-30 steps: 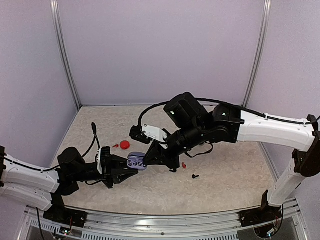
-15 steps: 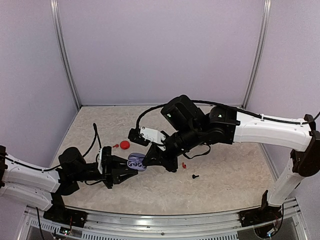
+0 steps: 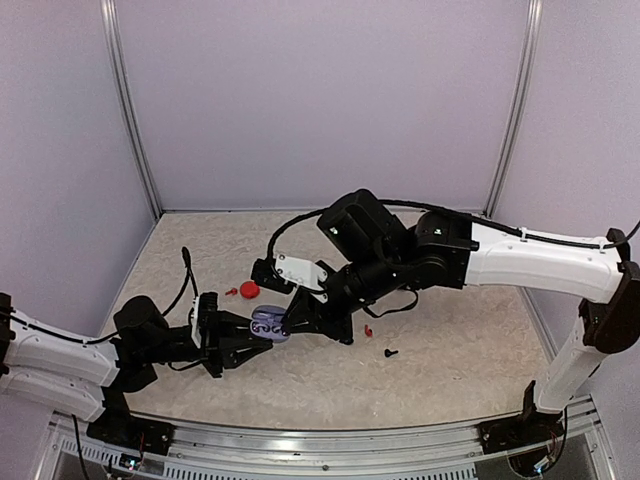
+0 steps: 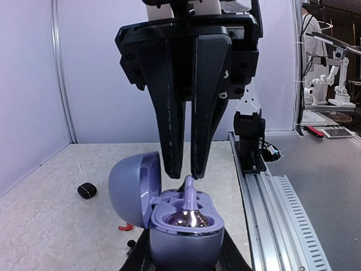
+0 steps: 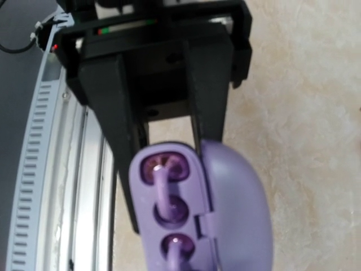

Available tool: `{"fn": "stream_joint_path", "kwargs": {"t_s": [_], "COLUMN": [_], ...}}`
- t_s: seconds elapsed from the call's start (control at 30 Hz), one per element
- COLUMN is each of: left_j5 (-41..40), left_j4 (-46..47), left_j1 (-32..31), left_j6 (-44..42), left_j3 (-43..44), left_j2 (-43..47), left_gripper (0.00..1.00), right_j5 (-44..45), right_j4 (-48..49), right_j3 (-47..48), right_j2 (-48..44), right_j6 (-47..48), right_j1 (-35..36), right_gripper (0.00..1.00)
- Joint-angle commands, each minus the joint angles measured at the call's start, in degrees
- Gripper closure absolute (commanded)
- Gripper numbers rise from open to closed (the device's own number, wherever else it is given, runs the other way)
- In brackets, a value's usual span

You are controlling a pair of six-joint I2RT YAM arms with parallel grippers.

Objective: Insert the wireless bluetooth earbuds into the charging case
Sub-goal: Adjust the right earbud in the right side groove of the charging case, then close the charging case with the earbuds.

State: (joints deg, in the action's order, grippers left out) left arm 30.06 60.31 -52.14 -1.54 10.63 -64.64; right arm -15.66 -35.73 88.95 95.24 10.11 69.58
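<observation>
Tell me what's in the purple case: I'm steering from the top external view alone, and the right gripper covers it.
Observer: In the right wrist view the purple charging case is open; one earbud lies in it, a second earbud below.
Operator: Is the right gripper holding one?
Observer: The left wrist view shows the right gripper with fingers almost together, tips at an upright stem; whether they pinch it, I can't tell.
Operator: And the lid?
Observer: The lid stands swung open beside the base.
</observation>
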Motion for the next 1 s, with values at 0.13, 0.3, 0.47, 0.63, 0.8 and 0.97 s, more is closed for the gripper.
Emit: {"fn": "stream_joint_path", "kwargs": {"t_s": [0.13,0.3,0.47,0.63,0.8,0.97], "left_j5": [-0.86,-0.88,-0.81,-0.98,-1.83,-3.43], "left_j4": [5.87,5.36,4.58,3.82,2.79,2.7], "left_j1": [0.25,-0.1,-0.58,-0.98,-1.37,-1.37], "left_j6": [0.48,0.4,0.14,-0.19,-0.49,0.05], "left_j3": [0.67,1.04,1.81,2.41,2.75,2.73], "left_j2": [2.04,2.26,2.24,2.41,2.59,2.99], "left_gripper": [1.0,1.0,1.0,1.0,1.0,1.0], "right_j5": [-1.76,-3.21,-2.76,-4.75,-9.38,-14.05], "right_j4": [5.29,10.05,12.07,12.28,12.09,11.61], "right_j3": [0.14,-2.75,-4.32,-5.1,-5.52,-5.54], "right_j2": [-6.76,-9.04,-8.21,-6.21,-4.79,-4.14], "right_j6": [1.83,1.02,0.71,0.18,0.82,1.16], "right_j1": [0.43,-1.12,-2.16,-3.27,-3.27,-3.31], "right_gripper": [0.66,0.46,0.39,0.34,0.32,0.38]}}
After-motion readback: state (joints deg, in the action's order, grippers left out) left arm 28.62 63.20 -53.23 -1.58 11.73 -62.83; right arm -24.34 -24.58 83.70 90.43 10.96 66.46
